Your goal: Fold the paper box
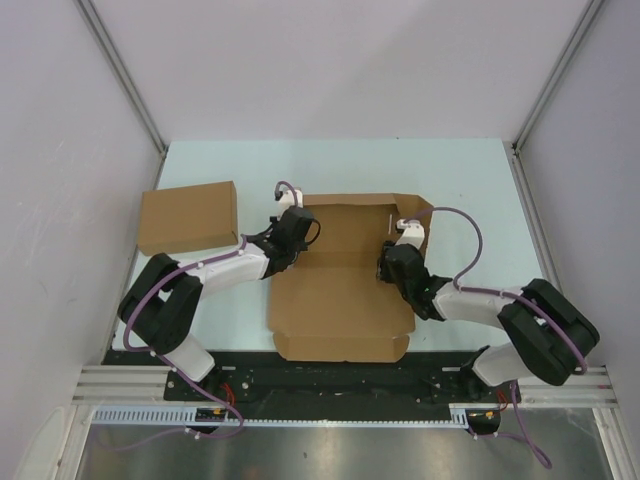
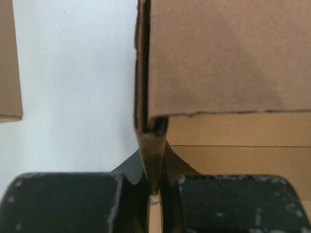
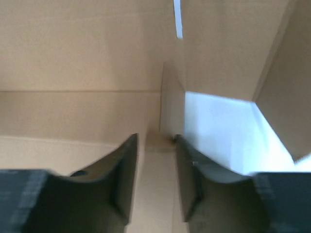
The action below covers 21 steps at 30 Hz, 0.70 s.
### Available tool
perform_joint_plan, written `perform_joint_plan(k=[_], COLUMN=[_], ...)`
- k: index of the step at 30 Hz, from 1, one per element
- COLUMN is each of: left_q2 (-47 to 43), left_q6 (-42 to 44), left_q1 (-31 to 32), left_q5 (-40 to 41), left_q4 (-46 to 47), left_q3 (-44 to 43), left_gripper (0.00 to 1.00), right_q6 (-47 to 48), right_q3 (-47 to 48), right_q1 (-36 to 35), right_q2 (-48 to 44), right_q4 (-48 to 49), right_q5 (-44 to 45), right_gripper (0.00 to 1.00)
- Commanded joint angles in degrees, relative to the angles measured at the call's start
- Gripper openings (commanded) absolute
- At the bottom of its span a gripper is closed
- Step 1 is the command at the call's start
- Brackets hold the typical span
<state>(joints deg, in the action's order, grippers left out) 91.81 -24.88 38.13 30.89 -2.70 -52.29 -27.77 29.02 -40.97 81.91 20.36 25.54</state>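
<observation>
From above, the paper box (image 1: 340,300) lies partly folded in the middle of the table (image 1: 450,170), between both arms. At the left wrist, the left gripper (image 2: 154,187) is pinching the box's raised side wall. At the right wrist, the right gripper (image 3: 155,145) is released, its jaws astride an upright flap.

Brown die-cut paper box (image 1: 340,300) lies mostly flat, far side flaps raised.

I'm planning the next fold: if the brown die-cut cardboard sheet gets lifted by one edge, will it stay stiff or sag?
The brown die-cut cardboard sheet would probably hinge along its visible crease lines rather than stay flat. It looks thin and light, so it may slide on the smooth pale table when pushed.
</observation>
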Motion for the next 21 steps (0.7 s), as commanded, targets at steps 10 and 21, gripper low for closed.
perform_joint_plan(k=[10, 21], left_q2=[-0.05, -0.05], left_q6=[0.8, 0.71], left_q1=[0.54, 0.63], left_q5=[0.22, -0.13], left_q4=[-2.4, -1.96], left_q3=[0.96, 0.97], left_gripper=[0.0, 0.0], right_q6=[3.86, -10.62], right_q3=[6.31, 6.76], right_q1=[2.03, 32.43], right_q2=[-31.16, -23.13], right_q4=[-22.1, -18.28], right_q5=[7.06, -12.26], right_gripper=[0.6, 0.45])
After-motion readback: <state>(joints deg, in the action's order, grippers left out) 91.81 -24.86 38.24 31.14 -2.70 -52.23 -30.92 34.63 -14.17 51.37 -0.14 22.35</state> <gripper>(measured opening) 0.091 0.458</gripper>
